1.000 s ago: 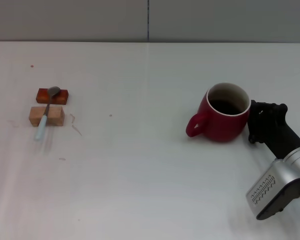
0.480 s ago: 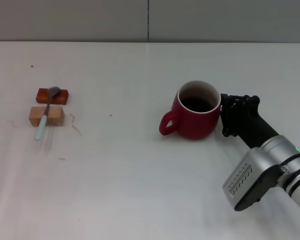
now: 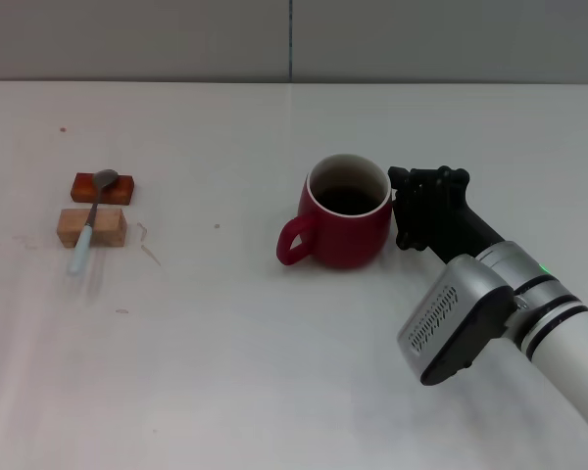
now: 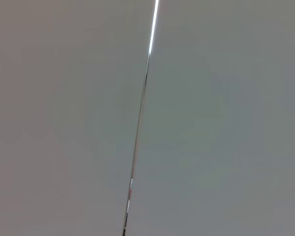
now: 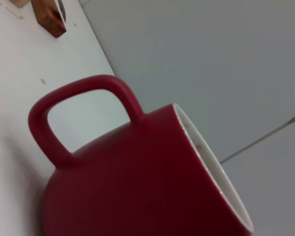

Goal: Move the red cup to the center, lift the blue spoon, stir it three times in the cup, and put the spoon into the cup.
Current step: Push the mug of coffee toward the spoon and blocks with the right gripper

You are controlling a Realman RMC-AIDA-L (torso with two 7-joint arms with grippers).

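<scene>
The red cup (image 3: 341,212) stands upright near the table's middle, its handle pointing toward the left. It fills the right wrist view (image 5: 137,187). My right gripper (image 3: 421,208) is close against the cup's right side, at table height. The blue spoon (image 3: 88,220) lies far left across two small wooden blocks, its grey bowl on the far block and its pale handle tip jutting out past the near block. My left gripper is out of view.
A dark reddish block (image 3: 104,187) and a lighter wooden block (image 3: 91,226) hold the spoon; the reddish block also shows in the right wrist view (image 5: 49,17). The white table (image 3: 225,372) ends at a grey wall (image 3: 176,39) behind.
The red cup and my right gripper have moved together to the left, from the right side toward the table's middle. The spoon and blocks have not moved.
</scene>
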